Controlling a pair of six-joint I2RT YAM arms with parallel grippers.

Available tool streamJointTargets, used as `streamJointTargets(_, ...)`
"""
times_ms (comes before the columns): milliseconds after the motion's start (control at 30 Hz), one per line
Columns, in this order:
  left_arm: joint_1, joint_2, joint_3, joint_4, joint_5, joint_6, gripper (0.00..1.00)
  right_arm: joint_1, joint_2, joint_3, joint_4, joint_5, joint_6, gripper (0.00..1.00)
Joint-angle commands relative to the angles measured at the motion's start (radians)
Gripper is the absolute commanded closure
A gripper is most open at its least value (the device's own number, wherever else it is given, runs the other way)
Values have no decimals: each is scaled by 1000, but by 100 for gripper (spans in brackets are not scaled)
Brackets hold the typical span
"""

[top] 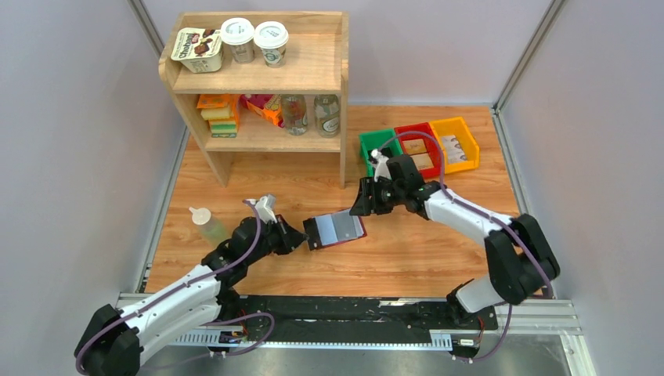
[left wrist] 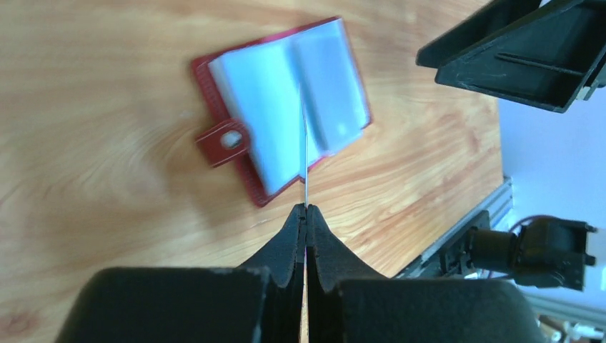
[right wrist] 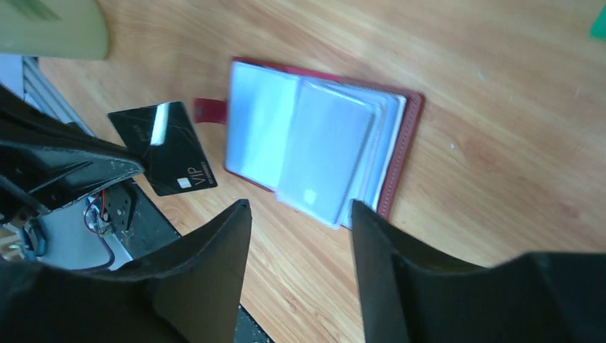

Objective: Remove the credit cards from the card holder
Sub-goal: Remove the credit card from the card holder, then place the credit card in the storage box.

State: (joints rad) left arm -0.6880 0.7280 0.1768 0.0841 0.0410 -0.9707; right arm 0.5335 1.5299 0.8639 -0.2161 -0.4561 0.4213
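Note:
The maroon card holder lies open on the wooden table, its clear sleeves facing up and its closing tab sticking out on one side. My left gripper is shut on a black credit card, held just off the holder's tab side; in the left wrist view the card shows edge-on as a thin line. The clear sleeves lie on the holder's other half, poking past its edge. My right gripper hovers open over the table close beside that edge, with nothing between its fingers.
A wooden shelf with cups, bottles and boxes stands at the back left. Green, red and yellow bins sit at the back right. A squeeze bottle stands left of my left arm.

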Motion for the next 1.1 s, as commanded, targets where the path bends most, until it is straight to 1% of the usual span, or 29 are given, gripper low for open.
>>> streamJointTargets(0, -4, -16, 141, -4, 135, 275, 100, 3, -175, 61, -63, -73, -166, 38)
streamJointTargets(67, -4, 0, 197, -18, 218, 358, 100, 3, -235, 70, -84, -137, -232, 30)
streamJointTargets(100, -4, 14, 242, -32, 241, 387, 100, 5, -256, 76, -104, -176, -266, 28)
streamJointTargets(200, -4, 50, 332, -78, 382, 505, 100, 11, -329, 112, -179, -252, -361, 23)
streamJointTargets(300, -4, 89, 449, -180, 486, 596, 100, 13, -390, 142, -215, -308, -443, 19)
streamJointTargets(333, -4, 99, 472, -205, 537, 650, 100, 14, -404, 153, -218, -328, -452, 17)
streamJointTargets(467, -4, 162, 627, -334, 681, 772, 100, 25, -399, 230, -276, -421, -501, 16)
streamJointTargets(533, -4, 197, 683, -392, 724, 817, 100, 45, -378, 270, -321, -452, -533, 16)
streamJointTargets(600, -4, 231, 729, -425, 763, 845, 100, 69, -349, 305, -365, -473, -567, 19)
streamJointTargets(667, -4, 264, 772, -445, 801, 865, 100, 92, -314, 328, -397, -495, -588, 25)
streamJointTargets(733, -4, 309, 805, -486, 816, 891, 100, 94, -297, 337, -405, -527, -590, 36)
streamJointTargets(800, -4, 332, 832, -513, 818, 918, 100, 94, -290, 336, -399, -536, -587, 56)
streamJointTargets(867, -4, 344, 848, -527, 794, 932, 100, 94, -286, 337, -407, -511, -585, 90)
streamJointTargets(900, -4, 346, 852, -529, 772, 941, 100, 92, -281, 337, -411, -492, -585, 100)
streamJointTargets(933, -4, 344, 851, -534, 757, 943, 94, 89, -278, 334, -416, -475, -582, 100)
streamJointTargets(967, -4, 344, 851, -534, 708, 943, 90, 89, -274, 333, -417, -461, -578, 100)
streamJointTargets(1000, -4, 338, 845, -532, 685, 943, 81, 85, -271, 330, -417, -434, -564, 100)
streamJointTargets(1067, -2, 326, 833, -535, 585, 929, 71, 59, -264, 320, -408, -379, -526, 100)
